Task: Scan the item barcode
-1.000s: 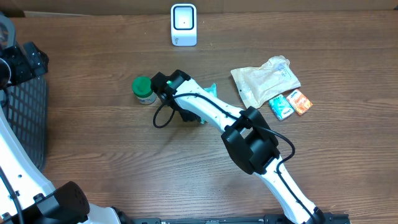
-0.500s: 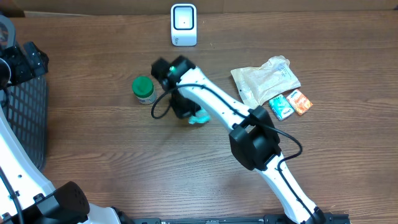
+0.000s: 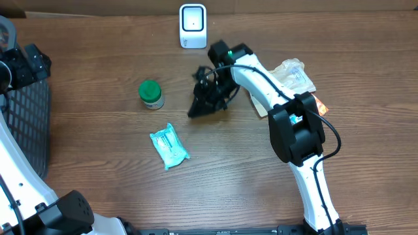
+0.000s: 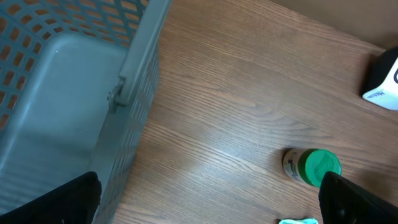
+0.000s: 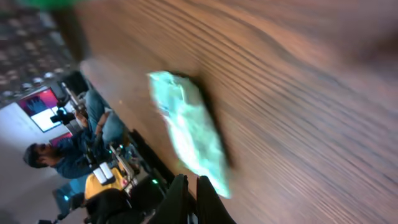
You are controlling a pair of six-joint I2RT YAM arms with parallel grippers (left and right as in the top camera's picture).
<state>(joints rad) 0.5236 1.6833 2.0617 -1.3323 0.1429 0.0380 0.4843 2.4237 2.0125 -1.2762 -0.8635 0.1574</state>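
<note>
Teal packet [image 3: 169, 147]: lies flat and slightly askew on the wooden table [image 3: 98, 170]. It is down and to the left of the right gripper's fingertips, clear of them, with nothing touching it. The right wrist view shows it blurred, ahead of the fingers.

Grey basket [image 4: 74, 93]: slatted walls, at the far left, just beside the left finger of the left gripper [image 4: 208, 186].

Left gripper: released, with the two dark fingers [image 4: 62, 199] spread to the lower corners of its own view and nothing between them. It hangs over bare wood next to the basket wall.

Green-lidded jar [image 3: 151, 94]: small and upright, well to the right of the left gripper. It stands to the left of the right gripper's fingertips, apart from them and from the packet.

Scanner [image 3: 192, 26]: white housing with a dark face, at the far edge of the table, beyond the right gripper's fingertips.

Right gripper [image 3: 194, 112]: clenched with nothing in it, fingers [image 5: 186, 199] pressed together, pointing down and left between jar and white pouch.

White pouch [image 3: 287, 77]: crumpled, behind the right arm, well apart from its fingertips.
</note>
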